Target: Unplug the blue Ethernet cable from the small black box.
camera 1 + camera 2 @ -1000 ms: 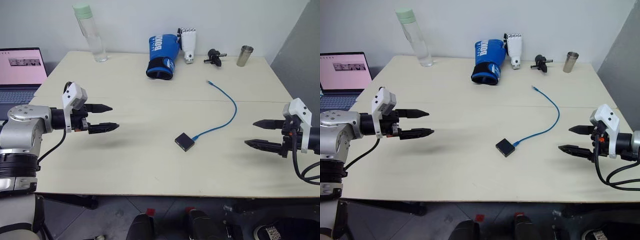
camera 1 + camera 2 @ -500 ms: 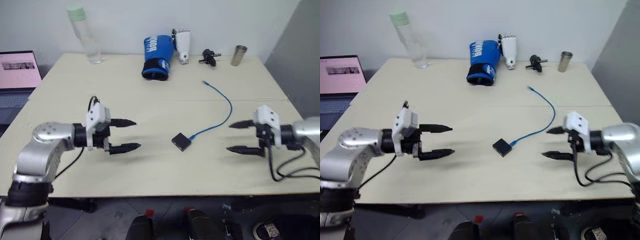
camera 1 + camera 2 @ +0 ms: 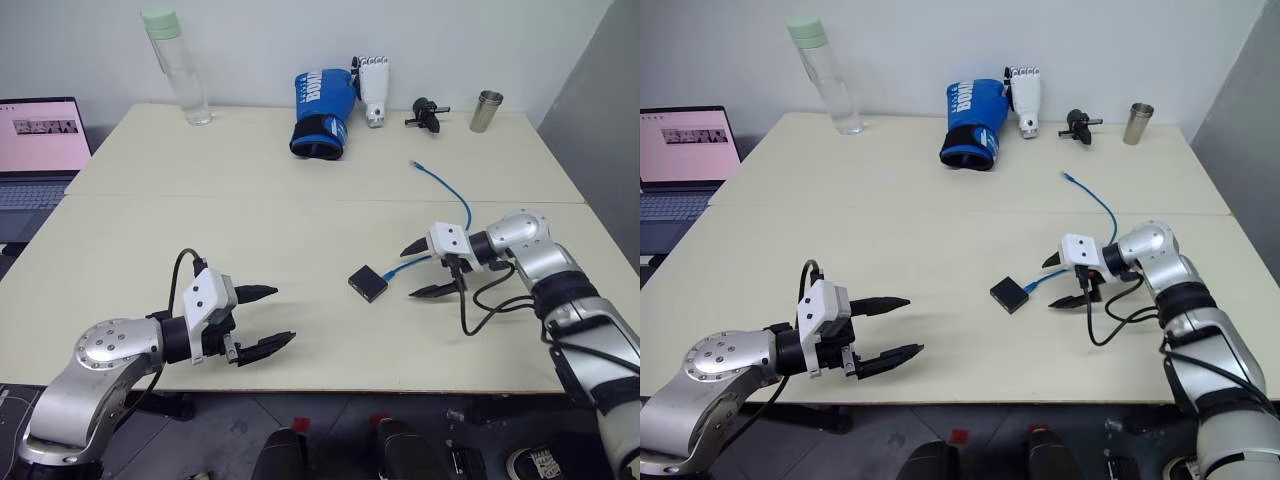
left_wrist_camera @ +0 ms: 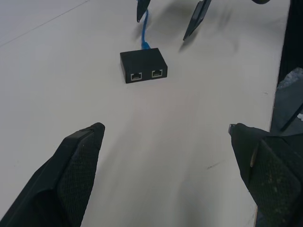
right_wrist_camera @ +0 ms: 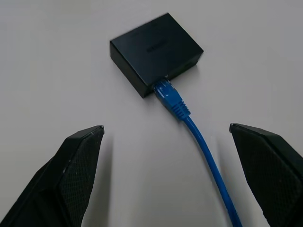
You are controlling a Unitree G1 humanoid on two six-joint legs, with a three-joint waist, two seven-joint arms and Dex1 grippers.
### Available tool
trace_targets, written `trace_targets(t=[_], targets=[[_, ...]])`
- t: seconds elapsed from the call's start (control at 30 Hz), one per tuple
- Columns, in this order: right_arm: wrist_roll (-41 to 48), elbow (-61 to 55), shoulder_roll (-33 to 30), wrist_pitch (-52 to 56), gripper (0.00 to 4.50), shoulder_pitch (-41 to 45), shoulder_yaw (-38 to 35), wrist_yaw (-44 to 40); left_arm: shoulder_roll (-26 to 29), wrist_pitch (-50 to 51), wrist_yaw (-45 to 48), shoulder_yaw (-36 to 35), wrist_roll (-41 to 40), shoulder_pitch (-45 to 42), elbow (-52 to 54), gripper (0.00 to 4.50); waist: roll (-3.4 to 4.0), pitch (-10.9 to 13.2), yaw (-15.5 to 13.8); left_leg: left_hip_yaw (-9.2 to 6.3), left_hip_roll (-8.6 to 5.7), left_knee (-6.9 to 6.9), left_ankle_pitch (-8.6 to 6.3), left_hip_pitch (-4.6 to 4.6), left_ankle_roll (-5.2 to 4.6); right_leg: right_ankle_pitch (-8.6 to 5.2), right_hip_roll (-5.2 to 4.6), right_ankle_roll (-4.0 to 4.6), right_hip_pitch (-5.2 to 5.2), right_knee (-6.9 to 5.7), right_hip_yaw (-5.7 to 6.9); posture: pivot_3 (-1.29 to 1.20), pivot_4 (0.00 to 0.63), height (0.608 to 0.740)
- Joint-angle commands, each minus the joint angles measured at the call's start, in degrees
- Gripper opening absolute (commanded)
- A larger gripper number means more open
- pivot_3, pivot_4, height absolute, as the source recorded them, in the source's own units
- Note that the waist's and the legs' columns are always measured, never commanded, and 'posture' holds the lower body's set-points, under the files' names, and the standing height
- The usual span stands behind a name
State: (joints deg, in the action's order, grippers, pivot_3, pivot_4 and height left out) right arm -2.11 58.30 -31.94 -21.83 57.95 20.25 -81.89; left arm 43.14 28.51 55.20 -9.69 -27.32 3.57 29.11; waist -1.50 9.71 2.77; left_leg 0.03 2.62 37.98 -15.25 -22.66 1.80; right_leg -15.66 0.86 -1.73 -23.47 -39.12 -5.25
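- my right gripper is wide open and empty, its fingers either side of the cable just beside the box.
- the cable is plugged into the box, mid-table.
- my left gripper is wide open, empty, well apart near the table's front edge.

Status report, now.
Both grippers open: left gripper empty, right gripper straddling blue Ethernet cable. Cable plugged into small black box. Nothing in the way.

This looks like a robotics lab or test room. A plain cream table stands against a bare white wall, with an open laptop beside it and a detached robotic hand on top.
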Motion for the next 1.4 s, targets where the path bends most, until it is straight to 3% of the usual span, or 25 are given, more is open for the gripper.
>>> trace_targets(t=[0.03, 0.3, 0.53, 0.63, 1.1, 1.17, 1.4], targets=[[-3.5, 7.3, 1.9, -2.3, 4.50, 4.6, -0.3, 1.7, -0.4, 0.9, -2.4, -1.4, -2.1, 0.4, 3.5, 4.47, 0.00, 0.0, 0.0, 0.00, 0.00, -0.01, 0.00, 0.01, 0.00, 0.00, 0.01, 0.00, 0.00, 0.00, 0.01, 0.00, 0.150, 0.740], [-9.1, 14.5, 4.3, 0.9, 4.50, 8.5, 0.8, 0.1, 0.2, 1.6, -3.5, -1.2, -3.5, 0.9, 4.7, 4.47, 0.02, 0.0, 0.2, -0.04, -0.01, -0.03, 0.00, 0.00, 0.01, 0.00, 0.02, 0.01, 0.00, -0.02, 0.02, 0.00, 0.150, 0.740], [-11.1, 16.9, 7.1, 5.4, 4.50, 10.7, -0.1, 3.7, 0.2, 2.3, -4.3, -0.8, -4.1, 0.5, 5.3, 4.47, 0.04, 0.0, 0.5, -0.07, -0.01, -0.03, 0.00, 0.02, 0.01, 0.00, 0.04, 0.01, 0.00, -0.05, 0.05, 0.00, 0.150, 0.740], [-11.3, 17.1, 7.4, 6.2, 4.03, 10.8, -0.7, 4.2, 0.4, 2.3, -4.6, -1.1, -4.3, 0.8, 5.4, 4.50, 0.04, 0.0, 0.5, -0.06, -0.02, -0.03, 0.00, 0.02, 0.01, 0.01, 0.04, 0.02, 0.00, -0.05, 0.04, 0.00, 0.150, 0.740], [-12.7, 17.1, 6.6, 7.1, 0.37, 10.5, -2.4, 3.6, 0.1, 1.9, -4.7, -0.2, -4.2, 0.0, 4.6, 4.50, 0.04, 0.0, 0.5, -0.05, -0.04, -0.03, 0.00, 0.03, 0.01, 0.01, 0.05, 0.02, 0.01, -0.06, 0.04, 0.00, 0.150, 0.740], [-12.7, 17.0, 6.2, 7.2, 0.06, 10.2, -2.6, 3.0, -0.2, 1.7, -4.7, 0.2, -4.1, -0.3, 4.3, 4.50, 0.04, 0.0, 0.5, -0.06, -0.04, -0.03, 0.00, 0.03, 0.01, 0.01, 0.05, 0.02, 0.01, -0.06, 0.04, 0.00, 0.150, 0.740], [-11.6, 16.1, 4.8, 7.3, 0.06, 10.4, -4.1, 0.7, -0.3, 1.5, -4.4, 1.0, -3.9, -1.5, 3.4, 4.50, 0.05, 0.0, 0.5, -0.06, -0.05, -0.03, 0.00, 0.02, 0.01, 0.01, 0.05, 0.02, 0.01, -0.05, 0.04, 0.00, 0.150, 0.740]])
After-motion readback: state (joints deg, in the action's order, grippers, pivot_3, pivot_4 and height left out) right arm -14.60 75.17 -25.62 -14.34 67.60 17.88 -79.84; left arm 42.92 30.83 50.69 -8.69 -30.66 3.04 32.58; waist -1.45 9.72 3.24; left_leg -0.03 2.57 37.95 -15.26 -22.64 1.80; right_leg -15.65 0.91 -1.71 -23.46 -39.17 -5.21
